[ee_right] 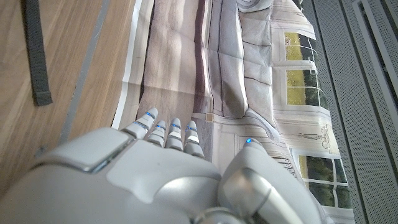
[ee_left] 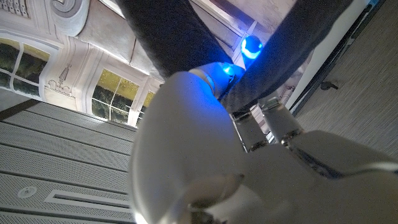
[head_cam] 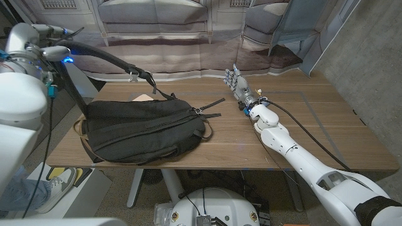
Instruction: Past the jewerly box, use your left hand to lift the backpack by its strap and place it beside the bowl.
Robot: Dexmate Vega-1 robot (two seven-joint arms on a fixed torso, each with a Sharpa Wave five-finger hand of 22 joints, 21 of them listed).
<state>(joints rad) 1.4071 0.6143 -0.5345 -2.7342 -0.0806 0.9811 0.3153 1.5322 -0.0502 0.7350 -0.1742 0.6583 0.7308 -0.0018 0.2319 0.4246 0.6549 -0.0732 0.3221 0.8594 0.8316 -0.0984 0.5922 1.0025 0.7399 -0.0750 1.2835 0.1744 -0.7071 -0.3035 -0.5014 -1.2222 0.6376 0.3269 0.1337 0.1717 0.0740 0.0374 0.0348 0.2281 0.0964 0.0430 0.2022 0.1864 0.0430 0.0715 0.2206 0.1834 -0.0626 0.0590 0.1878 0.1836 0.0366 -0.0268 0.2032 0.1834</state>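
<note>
The black backpack (head_cam: 146, 130) lies flat on the wooden table (head_cam: 295, 135), its padded strap (head_cam: 107, 56) drawn up and away from it toward the left hand (head_cam: 59, 53), apparently so the bag can be hoisted. The left hand seems to grasp the strap, though its fingers are hidden. Well apart from the backpack, the right hand (head_cam: 239, 85) rests released, fingers extended.

Your backpack (head_cam: 144, 129) is black with brown loops at its ends, its strap (head_cam: 107, 58) black too, with a pale metal buckle (head_cam: 133, 76) on it. The table (head_cam: 314, 125) is brown wood with a straight grain (a tan patch (head_cam: 144, 97) peeks out behind the bag). Your right hand (head_cam: 237, 85) is silver-grey with blue-lit fingertips (ee_right: 149, 114); its arm (head_cam: 295, 150) is white, trailing a black cable (head_cam: 314, 135). The backdrop (head_cam: 188, 25) is printed in greys.
</note>
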